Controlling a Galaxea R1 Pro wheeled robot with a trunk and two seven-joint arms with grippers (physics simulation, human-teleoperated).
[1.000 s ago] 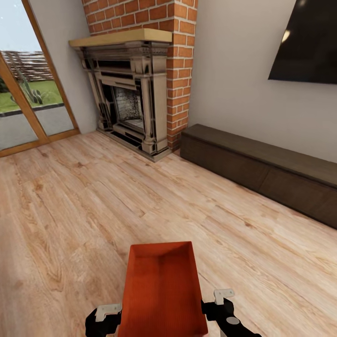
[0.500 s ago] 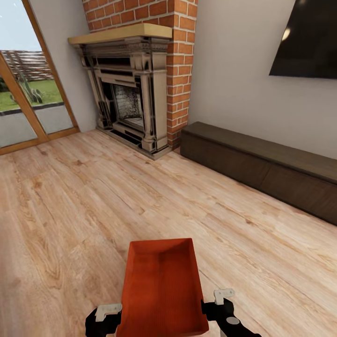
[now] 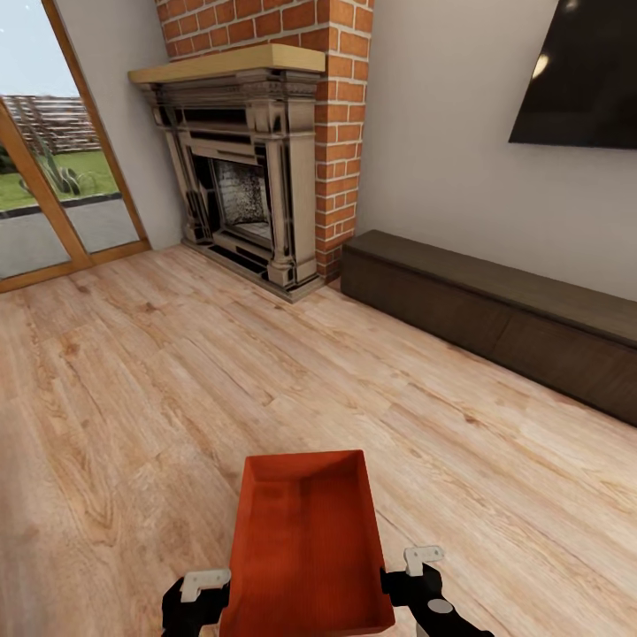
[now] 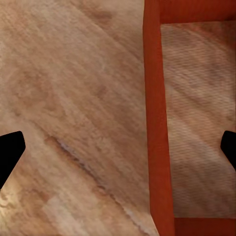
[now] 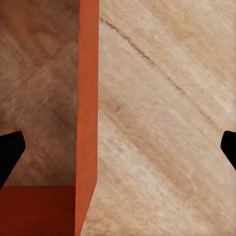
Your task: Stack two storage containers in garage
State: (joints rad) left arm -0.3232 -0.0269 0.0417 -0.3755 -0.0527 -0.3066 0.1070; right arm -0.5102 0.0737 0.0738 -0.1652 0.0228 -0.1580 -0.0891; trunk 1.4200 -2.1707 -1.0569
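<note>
Both pairs of jaws stand wide apart, each straddling one long wall of the orange tub (image 3: 305,553) with daylight on either side, so we grip nothing yet. In the left wrist view the left gripper (image 4: 118,147) has the tub's wall running between its dark fingertips (image 4: 10,150), with one tip over the wood floor (image 3: 133,372) and the other over the ribbed inside. The right gripper (image 5: 118,150) mirrors that, its wall nearer the inner fingertip.

Compared with a second ago, the fireplace (image 3: 243,168) and the low cabinet (image 3: 495,310) have slid slightly up in the head view, then settled; over the last half second nothing shifts. We read that as our base or head finishing a small adjustment, not the tub moving: it keeps its place between our grippers throughout.

For the task, we judge this as lined up and ready to clamp both walls. We are in the living room, with the carry to the garage wholly ahead. We see one tub here.
</note>
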